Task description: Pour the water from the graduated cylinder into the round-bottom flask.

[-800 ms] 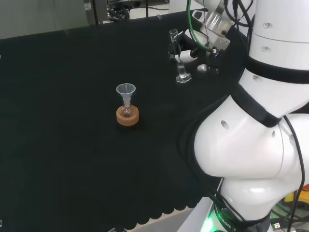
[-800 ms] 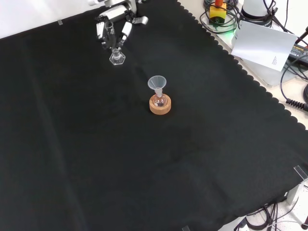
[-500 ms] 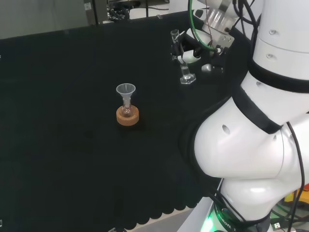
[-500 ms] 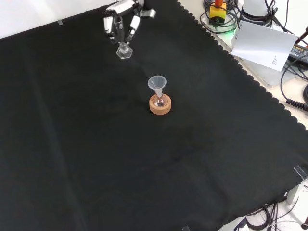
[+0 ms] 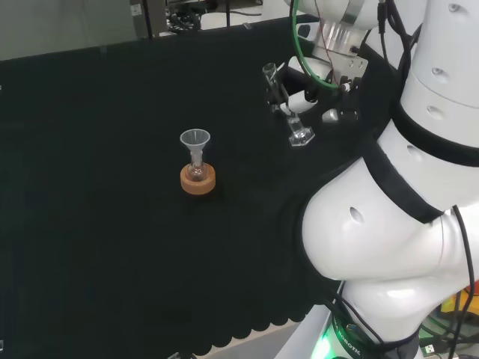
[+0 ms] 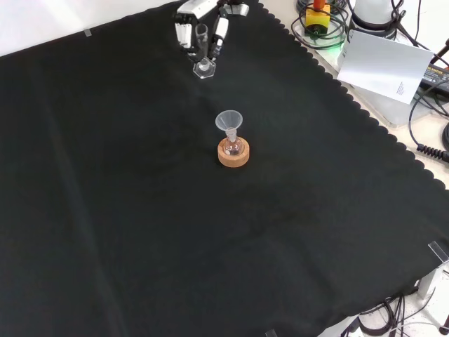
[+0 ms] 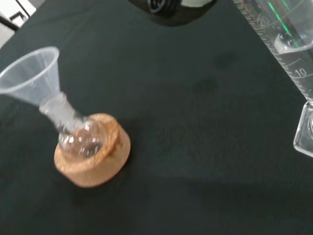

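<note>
Carried rightward in the front view, the hand [image 6: 203, 28] grips the clear, tilted graduated cylinder [image 6: 203, 53], lifted off the cloth.

Matt black cloth [image 6: 140, 210] (rough cork stand [image 7: 93, 161])

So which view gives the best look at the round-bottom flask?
The wrist view: the round-bottom flask is large and close, seated in its cork ring with the funnel in its neck. The head view and front view show it small, mid-cloth, its glass hard to make out.
</note>
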`<state>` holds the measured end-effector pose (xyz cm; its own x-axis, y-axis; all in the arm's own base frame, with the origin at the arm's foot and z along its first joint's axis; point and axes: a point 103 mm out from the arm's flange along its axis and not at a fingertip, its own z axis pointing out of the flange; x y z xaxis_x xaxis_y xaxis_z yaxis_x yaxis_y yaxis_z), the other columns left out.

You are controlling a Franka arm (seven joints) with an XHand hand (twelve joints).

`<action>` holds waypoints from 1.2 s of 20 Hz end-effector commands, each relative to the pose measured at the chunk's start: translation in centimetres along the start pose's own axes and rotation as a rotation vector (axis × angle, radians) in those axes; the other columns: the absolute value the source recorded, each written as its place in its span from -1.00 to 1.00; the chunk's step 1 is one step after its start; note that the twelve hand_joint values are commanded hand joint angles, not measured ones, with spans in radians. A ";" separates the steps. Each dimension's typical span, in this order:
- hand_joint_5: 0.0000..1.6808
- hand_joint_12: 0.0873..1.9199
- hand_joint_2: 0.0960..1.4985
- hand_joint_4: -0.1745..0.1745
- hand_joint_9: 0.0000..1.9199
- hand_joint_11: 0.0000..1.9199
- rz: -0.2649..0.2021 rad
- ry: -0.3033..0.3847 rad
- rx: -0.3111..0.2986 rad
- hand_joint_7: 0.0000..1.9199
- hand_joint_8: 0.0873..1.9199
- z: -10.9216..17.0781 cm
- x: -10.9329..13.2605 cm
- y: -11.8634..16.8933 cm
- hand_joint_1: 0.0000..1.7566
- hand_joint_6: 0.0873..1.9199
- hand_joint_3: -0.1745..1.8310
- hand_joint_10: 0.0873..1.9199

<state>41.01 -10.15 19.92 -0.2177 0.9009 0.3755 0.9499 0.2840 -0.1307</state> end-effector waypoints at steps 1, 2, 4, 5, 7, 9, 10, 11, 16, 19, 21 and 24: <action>0.31 -0.30 0.35 0.21 0.44 0.26 0.007 -0.148 0.221 0.23 -0.36 2.4 3.9 -1.5 0.43 -0.17 -0.81 -0.85; 0.31 -0.30 0.35 0.21 0.44 0.26 0.012 -0.160 0.251 0.23 -0.36 2.7 4.1 -1.0 0.43 -0.17 -0.81 -0.85; 0.31 -0.30 0.35 0.21 0.44 0.26 0.023 -0.137 0.312 0.23 -0.36 3.2 4.3 0.0 0.43 -0.17 -0.81 -0.85; 0.31 -0.30 0.35 0.21 0.44 0.26 0.026 -0.155 0.340 0.23 -0.36 3.4 4.5 0.5 0.43 -0.17 -0.81 -0.85; 0.31 -0.30 0.35 0.21 0.44 0.26 0.030 -0.181 0.387 0.23 -0.36 3.6 4.9 1.5 0.43 -0.16 -0.81 -0.85; 0.31 -0.30 0.35 0.21 0.44 0.26 0.036 -0.206 0.423 0.23 -0.36 3.7 5.2 2.2 0.43 -0.16 -0.81 -0.86; 0.31 -0.30 0.35 0.21 0.44 0.26 0.039 -0.216 0.441 0.23 -0.36 3.8 5.4 2.5 0.43 -0.16 -0.81 -0.86; 0.31 -0.30 0.35 0.21 0.44 0.26 0.041 -0.221 0.455 0.23 -0.36 3.9 5.4 2.8 0.43 -0.16 -0.81 -0.86; 0.30 -0.31 0.35 0.21 0.45 0.27 0.055 -0.240 0.535 0.22 -0.34 4.4 5.7 3.5 0.43 -0.15 -0.81 -0.89; 0.30 -0.31 0.36 0.21 0.46 0.27 0.062 -0.252 0.572 0.22 -0.34 4.5 6.1 3.9 0.43 -0.14 -0.81 -0.90; 0.30 -0.31 0.36 0.21 0.46 0.27 0.065 -0.260 0.604 0.22 -0.34 4.7 6.4 4.2 0.43 -0.14 -0.81 -0.90; 0.30 -0.31 0.36 0.21 0.46 0.27 0.068 -0.255 0.642 0.22 -0.34 5.0 6.7 4.5 0.43 -0.14 -0.81 -0.91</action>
<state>42.56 -2.41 17.44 -0.2658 0.9518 0.1530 0.7125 0.3009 -0.6338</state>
